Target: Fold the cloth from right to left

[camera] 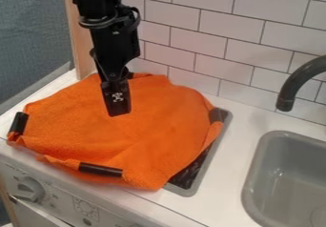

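Note:
The black gripper (119, 110) hangs down over the upper middle of the orange cloth (153, 138), left of the cloth's centre. Whether it touches the fabric cannot be made out. The cloth lies spread across the stove top with its lower edge bunched up. Black strips show on its left corner, front edge and right edge. The front right edge is turned in, with part of the dark stove surface beside it.
To the right is a grey sink (286, 173) with a dark curved faucet (298, 80) above it. White counter (245, 121) lies between stove and sink. A tiled wall (213, 42) stands behind, and a stove knob (28, 189) is at the front left.

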